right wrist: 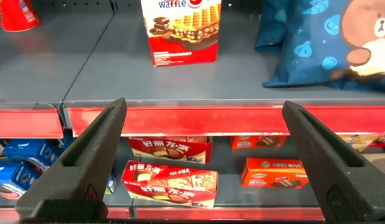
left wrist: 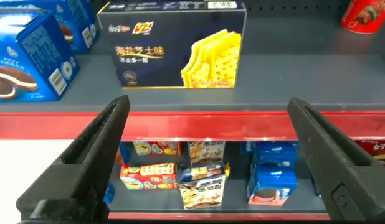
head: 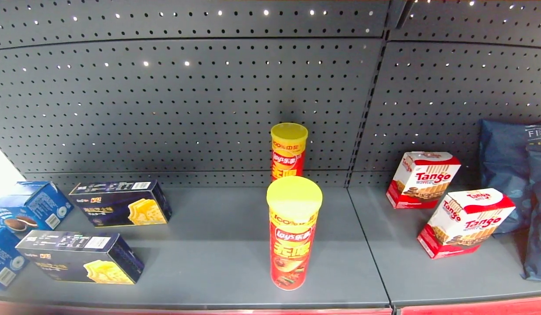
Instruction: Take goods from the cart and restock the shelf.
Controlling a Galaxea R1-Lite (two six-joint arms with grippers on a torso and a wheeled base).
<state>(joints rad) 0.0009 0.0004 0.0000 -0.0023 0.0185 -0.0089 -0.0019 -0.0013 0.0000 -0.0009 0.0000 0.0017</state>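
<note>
Two red chip cans with yellow lids stand on the grey shelf [head: 218, 245], one near the front [head: 293, 232] and one at the back [head: 288, 151]. Two dark cracker boxes [head: 120, 203] [head: 80, 257] lie at the left. Two red-and-white wafer boxes [head: 422, 178] [head: 465, 222] sit on the right section. My left gripper [left wrist: 208, 158] hangs open before the shelf's red front edge [left wrist: 199, 127], facing a dark cracker box [left wrist: 177, 45]. My right gripper [right wrist: 205, 158] is open too, in front of the red edge [right wrist: 199, 119], below a wafer box [right wrist: 181, 30]. Neither holds anything.
Blue cookie boxes [head: 27, 210] sit at the shelf's far left, and dark blue bags [head: 513, 175] at the far right. A perforated back panel [head: 187, 109] closes the shelf. A lower shelf holds more boxes [left wrist: 199, 180] [right wrist: 171, 180]. Open shelf floor lies around the cans.
</note>
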